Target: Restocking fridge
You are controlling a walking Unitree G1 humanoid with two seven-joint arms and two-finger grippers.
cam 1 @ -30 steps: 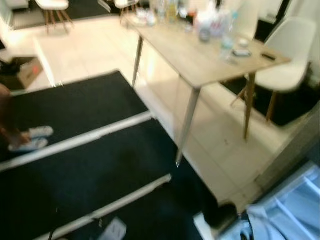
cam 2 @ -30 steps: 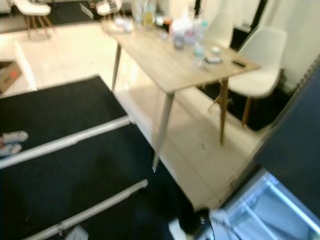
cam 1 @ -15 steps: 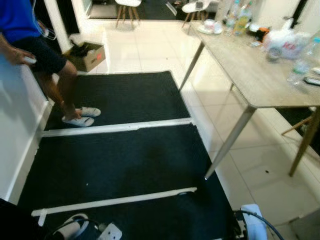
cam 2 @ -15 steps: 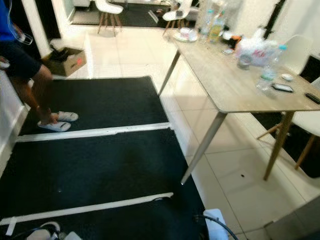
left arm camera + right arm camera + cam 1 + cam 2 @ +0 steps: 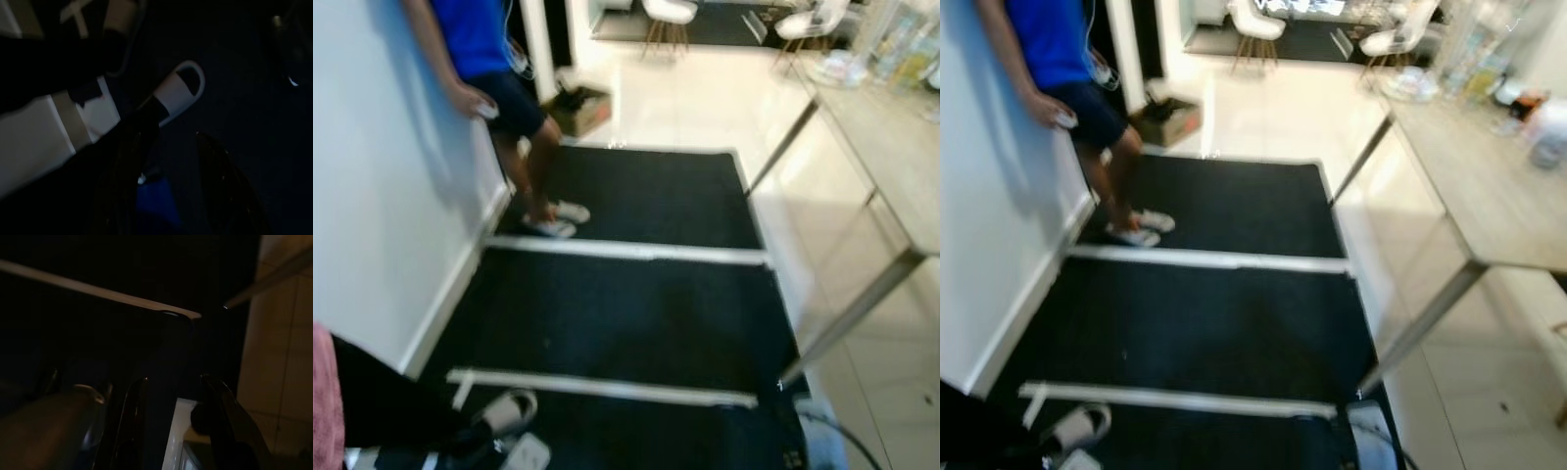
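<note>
A long run of black floor mat [image 5: 1205, 323] lies open ahead, crossed by two flat white strips [image 5: 1209, 259] that sit level with it. On the robot's left a white wall [image 5: 382, 196] closes that side, and a person [image 5: 1067, 88] in a blue top stands against it at the far end of the mat, feet on its edge. On the right a wooden table [image 5: 1489, 186] overhangs the pale tiles, its slanted metal leg [image 5: 1420, 328] landing just inside the mat's right edge. Beyond the person a cardboard box [image 5: 1170, 122] sits on the tiles. Close in, on the left, a white slipper [image 5: 504, 411] and a dark leg [image 5: 382, 401] crowd the floor.
</note>
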